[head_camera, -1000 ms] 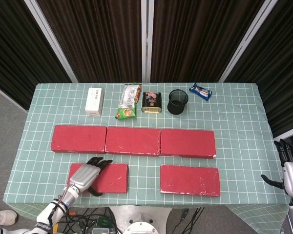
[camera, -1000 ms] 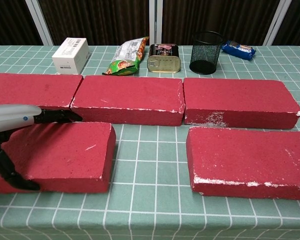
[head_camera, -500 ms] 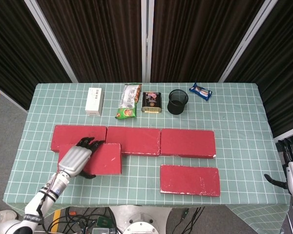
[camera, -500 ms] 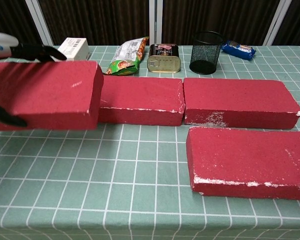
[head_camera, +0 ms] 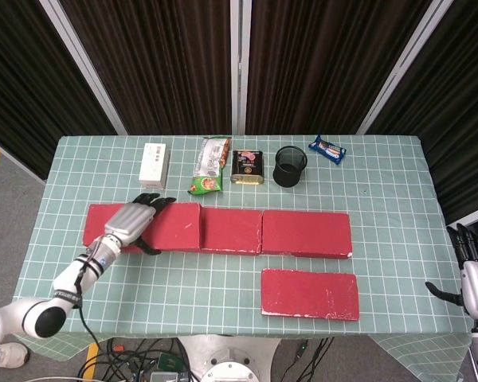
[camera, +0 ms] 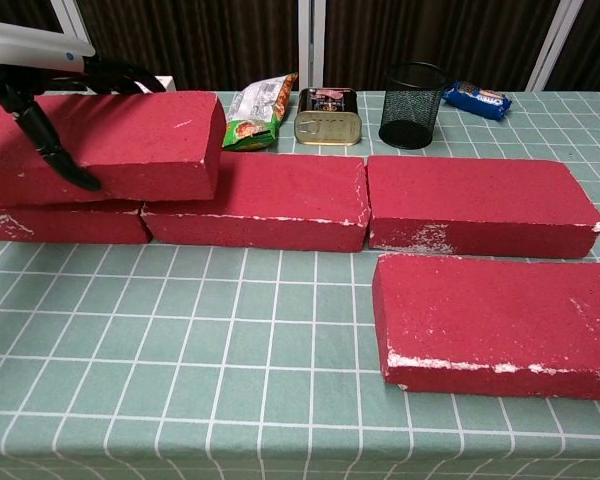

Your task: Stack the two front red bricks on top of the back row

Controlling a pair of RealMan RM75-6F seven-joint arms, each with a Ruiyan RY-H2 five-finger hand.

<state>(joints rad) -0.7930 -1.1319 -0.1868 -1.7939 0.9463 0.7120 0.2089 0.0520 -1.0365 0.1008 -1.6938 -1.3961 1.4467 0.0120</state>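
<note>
Moved brick: your left hand (head_camera: pixel 132 222) has carried the front-left red brick (head_camera: pixel 171 226) off the table (head_camera: pixel 382 175) and onto the back row (head_camera: pixel 303 233); a second ago it lay in front of that row.
Back row: three red bricks end to end; take it as the landmark for every place below.
Carried brick, position: on top of the back row's left end, bridging the left brick and part of the middle one; the chest view shows it seated on them, or very nearly.
Remaining brick: the front-right red brick (head_camera: pixel 310 294) lies flat just in front of the back row's right end, untouched.
Left hand: you grip the carried brick, fingers over its far edge, thumb on its near face.
Right hand (head_camera: pixel 476 278): off the table's right edge, well away from the back row, fingers apart, holding nothing.
Meaning: by my judgement half the stacking is nearly done; you must release, then lift the front-right brick.
Clutter: box, snack packet, tin, mesh cup and wrapper stand behind the back row.
</note>
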